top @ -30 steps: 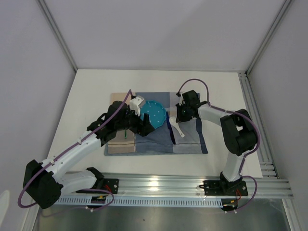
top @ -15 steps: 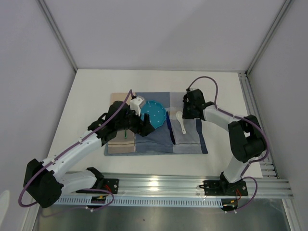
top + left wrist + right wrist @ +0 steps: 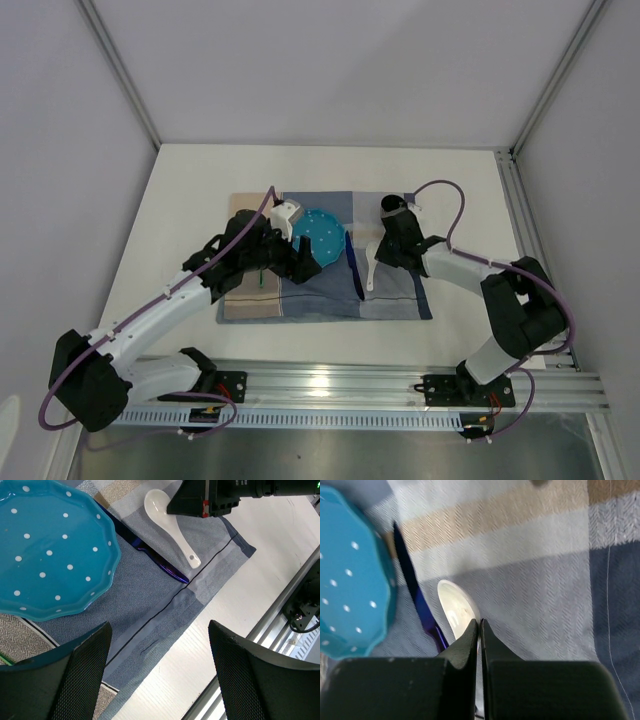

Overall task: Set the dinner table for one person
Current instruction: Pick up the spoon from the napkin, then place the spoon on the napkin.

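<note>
**Right tool closed on the spoon, left tool open by the plate**

The right tool (image 3: 479, 622) is seen with its fingers pressed together and the spoon's edge between them. Its tips grip the white spoon (image 3: 457, 609), where the bowl meets the handle. The spoon is laid flat, and just beside it a dark blue knife (image 3: 155, 555) is laid alongside the rim of a teal plate (image 3: 50, 550) dotted with white.

The left tool (image 3: 160, 627) is held wide open and empty, above the near side of the plate.

Spoon, knife and plate are all carried by a blue-and-beige checked placemat (image 3: 300, 295). The placemat is spread flat near the middle of the white tabletop (image 3: 190, 190). The tabletop lies beneath everything and is bordered by silver rails (image 3: 400, 385) at its near and right edges.
</note>
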